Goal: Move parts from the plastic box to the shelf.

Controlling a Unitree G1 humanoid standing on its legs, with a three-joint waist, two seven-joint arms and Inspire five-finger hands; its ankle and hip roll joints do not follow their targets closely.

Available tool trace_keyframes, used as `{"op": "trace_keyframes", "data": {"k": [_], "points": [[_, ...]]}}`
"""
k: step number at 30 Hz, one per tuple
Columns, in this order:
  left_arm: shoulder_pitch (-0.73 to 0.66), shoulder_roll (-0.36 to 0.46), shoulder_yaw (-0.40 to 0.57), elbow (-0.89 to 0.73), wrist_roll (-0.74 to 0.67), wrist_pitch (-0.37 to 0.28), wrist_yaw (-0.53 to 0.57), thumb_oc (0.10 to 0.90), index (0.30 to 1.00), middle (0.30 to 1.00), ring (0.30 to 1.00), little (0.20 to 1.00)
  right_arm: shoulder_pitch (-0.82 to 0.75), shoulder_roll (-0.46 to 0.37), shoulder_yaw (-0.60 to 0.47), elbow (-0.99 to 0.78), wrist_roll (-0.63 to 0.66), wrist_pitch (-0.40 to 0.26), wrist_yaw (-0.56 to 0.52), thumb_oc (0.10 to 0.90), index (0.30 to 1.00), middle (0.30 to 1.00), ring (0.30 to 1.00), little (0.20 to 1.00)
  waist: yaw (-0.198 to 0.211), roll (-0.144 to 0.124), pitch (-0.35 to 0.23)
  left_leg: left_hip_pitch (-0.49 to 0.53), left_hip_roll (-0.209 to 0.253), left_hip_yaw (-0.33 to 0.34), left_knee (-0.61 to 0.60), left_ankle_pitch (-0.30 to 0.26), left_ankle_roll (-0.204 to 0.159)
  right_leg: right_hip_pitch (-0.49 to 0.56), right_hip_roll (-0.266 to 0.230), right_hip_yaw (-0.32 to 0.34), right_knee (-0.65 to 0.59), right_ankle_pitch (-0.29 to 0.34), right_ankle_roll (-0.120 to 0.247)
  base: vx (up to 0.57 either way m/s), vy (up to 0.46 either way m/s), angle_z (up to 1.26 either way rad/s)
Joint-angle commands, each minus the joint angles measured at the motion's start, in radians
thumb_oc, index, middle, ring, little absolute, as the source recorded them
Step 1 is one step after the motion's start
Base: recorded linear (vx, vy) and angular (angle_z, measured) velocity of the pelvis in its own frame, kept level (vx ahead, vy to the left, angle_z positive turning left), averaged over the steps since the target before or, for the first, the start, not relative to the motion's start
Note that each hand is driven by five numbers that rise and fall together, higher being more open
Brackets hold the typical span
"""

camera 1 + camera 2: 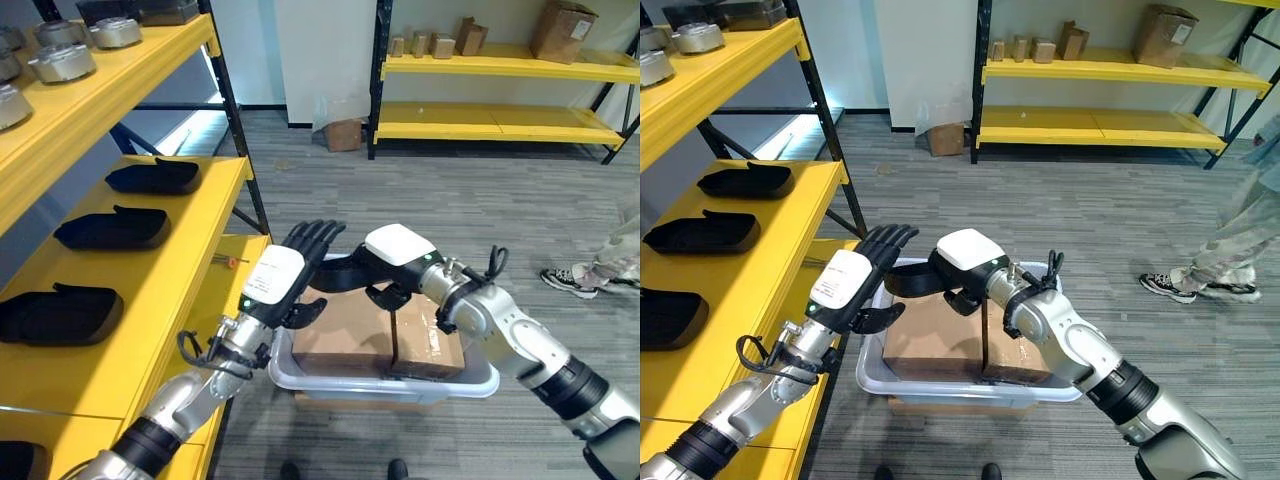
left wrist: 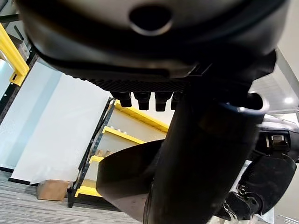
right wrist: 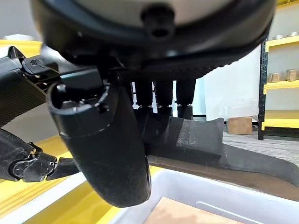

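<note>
A grey wood-patterned floor (image 1: pixel 450 200) runs back to a white wall, with a yellow shelf rack (image 1: pixel 500 65) at the far side carrying cardboard boxes (image 1: pixel 563 28) and small blocks. A person's trouser leg and sneaker (image 1: pixel 568 281) show at the right edge of the head views.

To the left of the left hand stands the near yellow shelf (image 1: pixel 150 290). Its top level holds round metal parts (image 1: pixel 62 62); the level beside the hand carries four black moulded parts (image 1: pixel 112 229) in a row, well apart from one another.

The left hand (image 1: pixel 300 262) is raised just off the shelf's front corner, fingers straight and spread upward, thumb pointing toward the other hand. It touches the end of a black part (image 1: pixel 912 281) that lies across between the two hands; whether it carries any of it, I cannot tell.

Just right of it, the right hand (image 1: pixel 958 272) is clamped on that black part: in its own wrist view the thumb (image 3: pixel 105 154) curls under the part (image 3: pixel 196 137) while the fingers (image 3: pixel 164 95) lie across its top.

Below both hands sits the plastic box (image 1: pixel 470 380), pale grey, resting on a cardboard carton close to the shelf. Inside it lie two brown cardboard cartons (image 1: pixel 340 340) side by side. The held part hangs above the left carton, apart from it.
</note>
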Motion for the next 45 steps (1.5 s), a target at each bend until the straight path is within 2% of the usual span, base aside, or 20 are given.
{"op": "trace_keyframes", "data": {"k": [1, 10, 22, 36, 40, 45], "points": [[-0.186, -0.011, -0.024, -0.008, -0.053, 0.003, 0.068, 0.9, 1.0, 1.0, 1.0, 1.0, -0.175, 0.03, 0.002, -0.03, -0.013, -0.045, -0.143, 0.4, 0.3, 0.3, 0.3, 0.3, 0.017, -0.029, -0.058, 0.063, 0.066, -0.004, -0.007, -0.09, -0.034, 0.004, -0.007, 0.029, 0.039, -0.083, 0.023, 0.0, 0.0, 0.0], [-0.206, -0.019, -0.046, 0.034, -0.057, -0.012, 0.063, 0.9, 1.0, 1.0, 1.0, 1.0, -0.203, 0.065, 0.036, 0.041, -0.028, -0.063, -0.209, 0.4, 0.3, 0.3, 0.3, 0.3, 0.025, -0.024, -0.062, 0.065, 0.067, -0.009, -0.007, -0.089, -0.035, 0.011, -0.007, 0.023, 0.035, -0.085, 0.02, 0.0, 0.0, 0.0], [-0.218, -0.017, -0.088, 0.082, -0.027, -0.021, 0.079, 0.9, 1.0, 1.0, 1.0, 1.0, -0.226, 0.078, 0.059, 0.073, -0.028, -0.089, -0.247, 0.4, 0.3, 0.3, 0.3, 0.3, 0.025, -0.022, -0.06, 0.068, 0.068, -0.006, -0.006, -0.09, -0.034, 0.009, -0.006, 0.025, 0.039, -0.088, 0.02, 0.0, 0.0, 0.0], [-0.269, -0.035, -0.168, 0.133, 0.056, -0.013, 0.152, 0.9, 1.0, 1.0, 1.0, 1.0, -0.276, 0.117, 0.116, 0.122, -0.024, -0.094, -0.252, 0.4, 0.3, 0.3, 0.3, 0.3, 0.025, -0.021, -0.06, 0.067, 0.065, -0.007, -0.004, -0.093, -0.031, 0.008, -0.007, 0.023, 0.048, -0.094, 0.019, 0.0, 0.0, 0.0], [-0.281, -0.033, -0.191, 0.128, 0.076, 0.004, 0.16, 0.9, 1.0, 1.0, 1.0, 1.0, -0.28, 0.122, 0.129, 0.136, -0.025, -0.099, -0.261, 0.4, 0.3, 0.3, 0.3, 0.3, 0.025, -0.02, -0.059, 0.068, 0.065, -0.008, -0.003, -0.093, -0.031, 0.008, -0.008, 0.024, 0.05, -0.095, 0.019, 0.0, 0.0, 0.0], [-0.309, -0.023, -0.222, 0.16, 0.136, 0.066, 0.223, 0.9, 1.0, 1.0, 1.0, 1.0, -0.294, 0.122, 0.147, 0.141, -0.016, -0.097, -0.267, 0.4, 0.3, 0.3, 0.3, 0.3, 0.02, -0.021, -0.062, 0.069, 0.064, -0.004, -0.003, -0.095, -0.03, 0.008, -0.008, 0.025, 0.049, -0.095, 0.021, 0.0, 0.0, 0.0]]}}
